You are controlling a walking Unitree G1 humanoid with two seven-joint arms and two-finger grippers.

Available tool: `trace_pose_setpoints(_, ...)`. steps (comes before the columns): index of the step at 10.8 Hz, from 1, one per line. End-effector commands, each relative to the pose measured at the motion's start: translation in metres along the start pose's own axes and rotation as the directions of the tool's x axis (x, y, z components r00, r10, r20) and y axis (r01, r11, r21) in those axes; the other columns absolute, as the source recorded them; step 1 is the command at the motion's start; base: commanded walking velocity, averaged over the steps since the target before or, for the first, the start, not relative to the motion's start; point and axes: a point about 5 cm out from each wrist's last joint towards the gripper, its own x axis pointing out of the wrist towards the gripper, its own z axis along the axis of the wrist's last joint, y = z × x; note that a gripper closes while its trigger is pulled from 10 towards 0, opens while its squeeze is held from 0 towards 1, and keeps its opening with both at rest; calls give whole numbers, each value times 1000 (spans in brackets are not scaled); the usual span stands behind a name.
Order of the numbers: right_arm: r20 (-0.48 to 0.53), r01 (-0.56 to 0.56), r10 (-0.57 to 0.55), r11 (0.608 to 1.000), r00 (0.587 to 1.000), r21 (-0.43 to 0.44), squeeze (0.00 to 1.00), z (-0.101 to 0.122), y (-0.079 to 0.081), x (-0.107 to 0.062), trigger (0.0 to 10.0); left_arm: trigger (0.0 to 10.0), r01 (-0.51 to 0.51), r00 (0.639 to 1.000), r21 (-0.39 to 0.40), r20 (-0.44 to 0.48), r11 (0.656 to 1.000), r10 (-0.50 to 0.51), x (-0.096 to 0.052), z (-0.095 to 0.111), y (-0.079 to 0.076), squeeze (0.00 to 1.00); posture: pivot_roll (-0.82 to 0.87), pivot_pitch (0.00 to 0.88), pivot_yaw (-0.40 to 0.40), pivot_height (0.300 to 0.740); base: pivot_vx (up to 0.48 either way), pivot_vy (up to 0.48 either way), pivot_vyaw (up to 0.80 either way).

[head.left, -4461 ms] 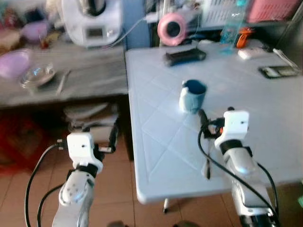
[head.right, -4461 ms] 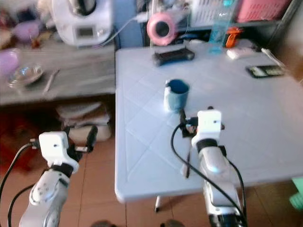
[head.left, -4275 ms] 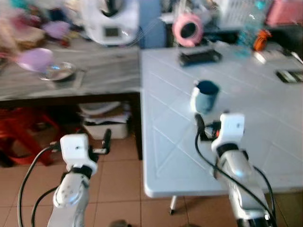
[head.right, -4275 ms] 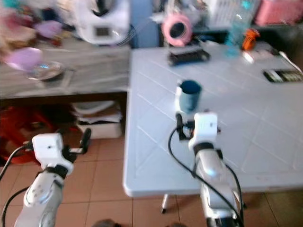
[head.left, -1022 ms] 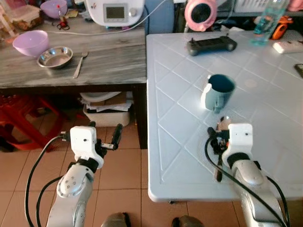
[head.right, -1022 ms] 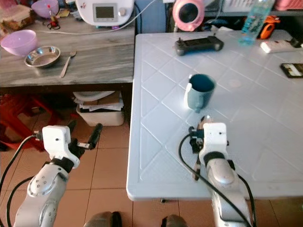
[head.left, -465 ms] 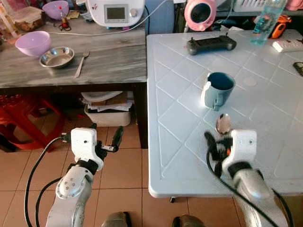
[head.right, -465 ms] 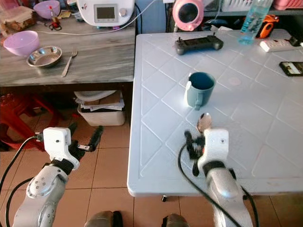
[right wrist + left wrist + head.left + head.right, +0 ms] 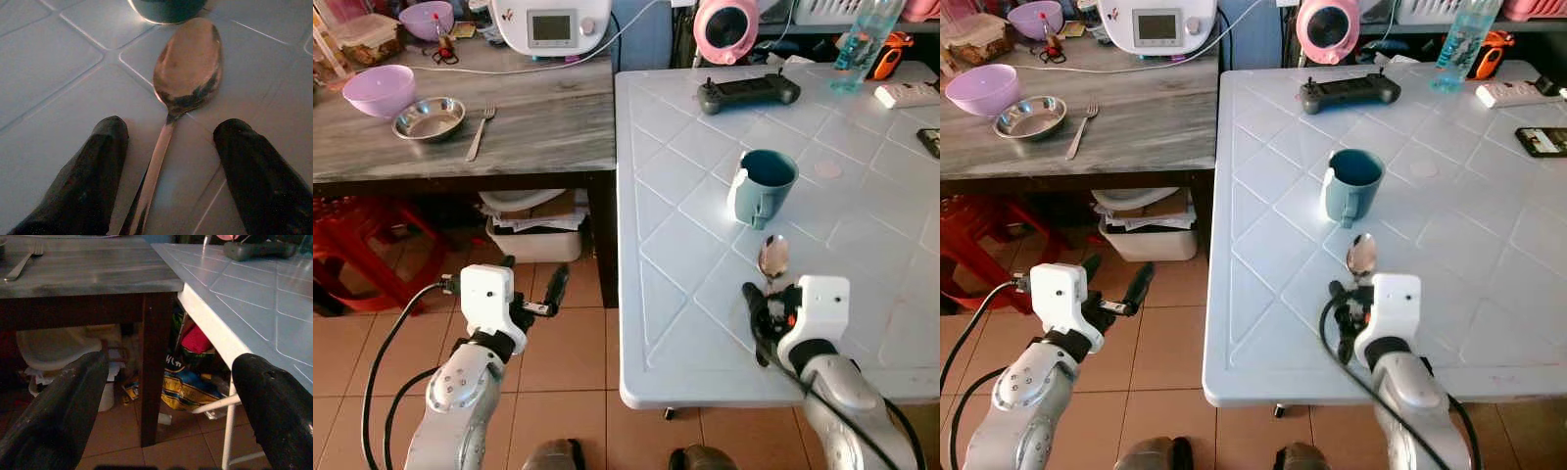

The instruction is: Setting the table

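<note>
Teal mug (image 9: 762, 187), silver spoon (image 9: 772, 258), white diamond-patterned table (image 9: 675, 186).

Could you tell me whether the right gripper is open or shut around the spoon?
Open. The right gripper's two black fingers stand apart on either side of the spoon, which lies flat on the white table.

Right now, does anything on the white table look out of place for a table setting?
Yes. A black game controller, a clear plastic water bottle and a white power strip sit at the far end of the white table, beyond the teal ceramic mug and metal spoon.
</note>
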Motion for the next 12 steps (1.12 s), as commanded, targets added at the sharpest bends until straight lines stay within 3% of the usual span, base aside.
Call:
trace_pose_setpoints(1,-113,-4,8,1000,994,30,0,-19,1,2,0,10000,15,1000,-4,-21,1000,-15,-1,-3,0,0,11,101,65,740,0,0,0)
trace_pose_setpoints(6,-261,-95,96,995,961,14,0,-27,8,21,0,10000,62,998,-17,-32,998,-63,-3,-3,-6,0,15,113,66,740,0,0,0)
trace_pose_setpoints(12,-330,-87,86,996,940,12,0,-38,6,20,0,10000,56,998,-17,-34,998,-56,-5,-4,-7,0,15,123,59,740,0,0,0)
